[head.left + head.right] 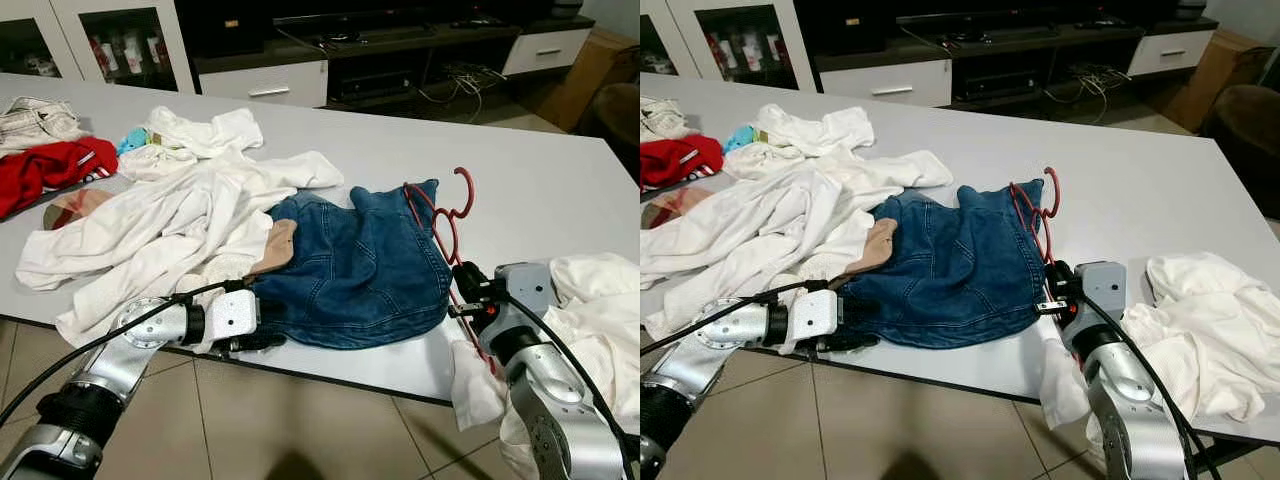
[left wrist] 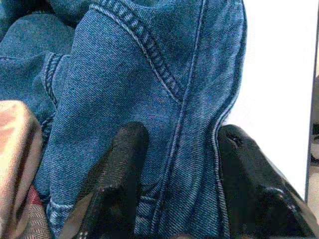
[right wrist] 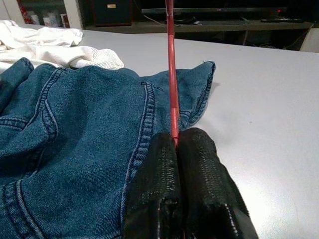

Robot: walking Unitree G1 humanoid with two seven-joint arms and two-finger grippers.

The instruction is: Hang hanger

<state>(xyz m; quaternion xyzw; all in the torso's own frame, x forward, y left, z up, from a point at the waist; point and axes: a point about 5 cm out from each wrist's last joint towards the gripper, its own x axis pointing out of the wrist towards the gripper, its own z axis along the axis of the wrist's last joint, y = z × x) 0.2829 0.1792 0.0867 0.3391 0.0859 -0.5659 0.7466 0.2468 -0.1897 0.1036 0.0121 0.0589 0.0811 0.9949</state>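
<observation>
Blue jeans (image 1: pixel 360 265) lie crumpled near the front edge of the white table (image 1: pixel 540 170). A thin red hanger (image 1: pixel 445 215) rests along the jeans' right side, its hook pointing toward the far side of the table. My right gripper (image 1: pixel 465 290) is shut on the hanger's near end; in the right wrist view the red hanger (image 3: pixel 171 74) runs straight out from between the closed fingertips (image 3: pixel 162 149). My left gripper (image 1: pixel 255 342) sits at the jeans' near left hem, and its black fingers (image 2: pixel 124 164) stand open with denim (image 2: pixel 149 74) between them.
A heap of white clothes (image 1: pixel 170 220) spreads left of the jeans, with a red garment (image 1: pixel 55 165) beyond it at the table's left edge. More white cloth (image 1: pixel 600 300) hangs over the near right corner. Cabinets (image 1: pixel 270 80) stand behind the table; tiled floor lies below.
</observation>
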